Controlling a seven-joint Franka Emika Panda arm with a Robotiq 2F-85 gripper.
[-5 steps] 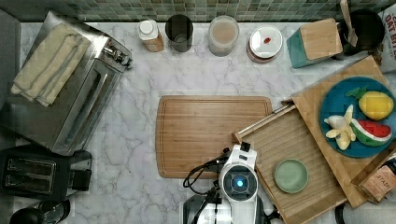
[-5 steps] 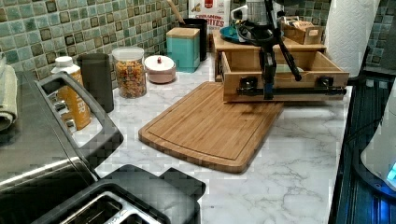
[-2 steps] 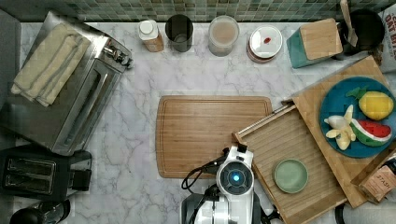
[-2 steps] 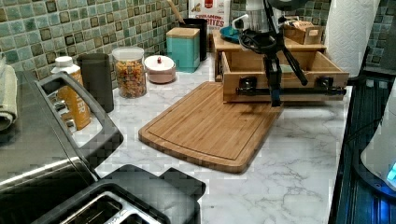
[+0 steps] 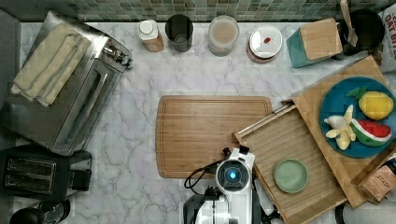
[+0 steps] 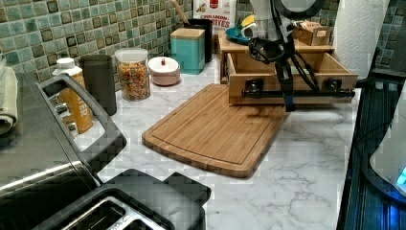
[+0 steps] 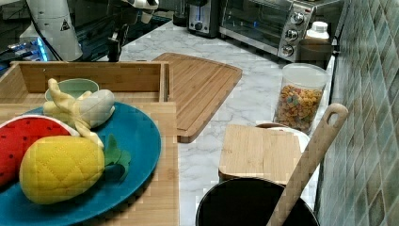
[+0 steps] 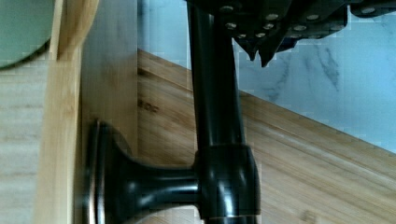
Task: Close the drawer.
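Top view: the drawer (image 5: pixel 292 149) stood pulled open at four o'clock, a green dish (image 5: pixel 290 176) inside, beside the cutting board (image 5: pixel 210 133). Left view: the gripper (image 6: pixel 288 98) hung at the drawer's black handle (image 6: pixel 292 92). It held nothing.

"STASH" on the tea box (image 5: pixel 379 181)

1. Top view: looks straight down on the tabletop (image 5: pixel 140 140), tiled wall along its upper edge.
2. Left view: low, near the toaster (image 6: pixel 119 206), facing the drawer (image 6: pixel 292 79) front.
3. Right view: opposite end, close beside the blue plate (image 7: pixel 136 141).
4. Wrist view: very close to the drawer handle (image 8: pixel 217 140).
5. Every view includes the cutting board (image 5: pixel 210 135).
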